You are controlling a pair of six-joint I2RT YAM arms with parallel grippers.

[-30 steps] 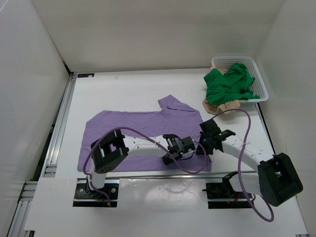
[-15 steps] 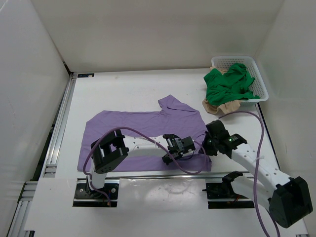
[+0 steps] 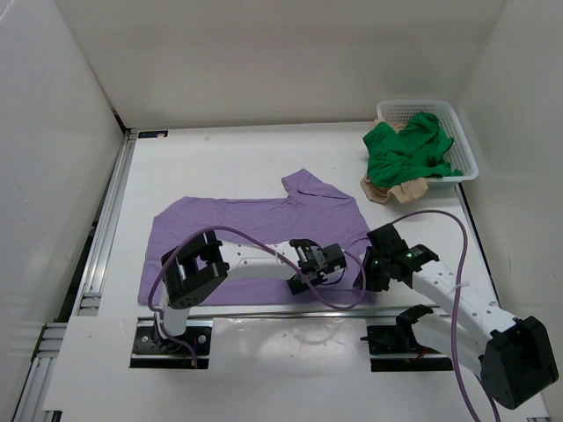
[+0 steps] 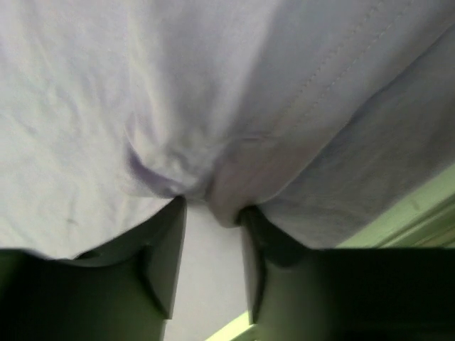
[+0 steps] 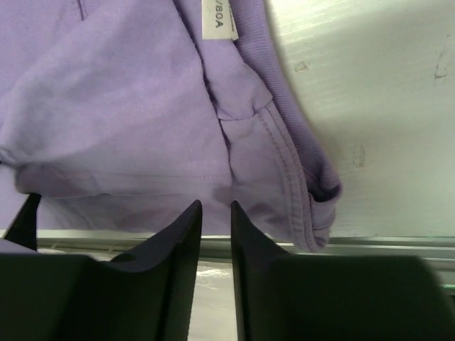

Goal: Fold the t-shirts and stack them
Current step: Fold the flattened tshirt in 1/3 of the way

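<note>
Purple shirt [image 3: 255,224], overhead view: spread flat mid-table, one sleeve raised at 12 o'clock. Green shirt [image 3: 405,149] heaped in white basket [image 3: 466,141] at 2 o'clock; tan shirt [image 3: 391,189] spilling out at the basket's 7 o'clock corner. Left gripper [image 3: 341,261] at the purple shirt's 6 o'clock edge, right gripper at its 5 o'clock corner.

Left wrist view: fingers [image 4: 167,249] part-open, pressed onto purple cloth, small pucker at the tips, nothing clamped.

Right wrist view: fingers [image 5: 178,256] a narrow slit apart, holding nothing, above the hem; label [image 5: 219,21] at 12 o'clock.

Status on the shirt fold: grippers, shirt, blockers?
Left gripper open, tips against puckered purple shirt. Right gripper barely open over its right edge. Shirt spread, near sleeve folded in. Green shirt and beige shirt heaped at the basket, clear.
</note>
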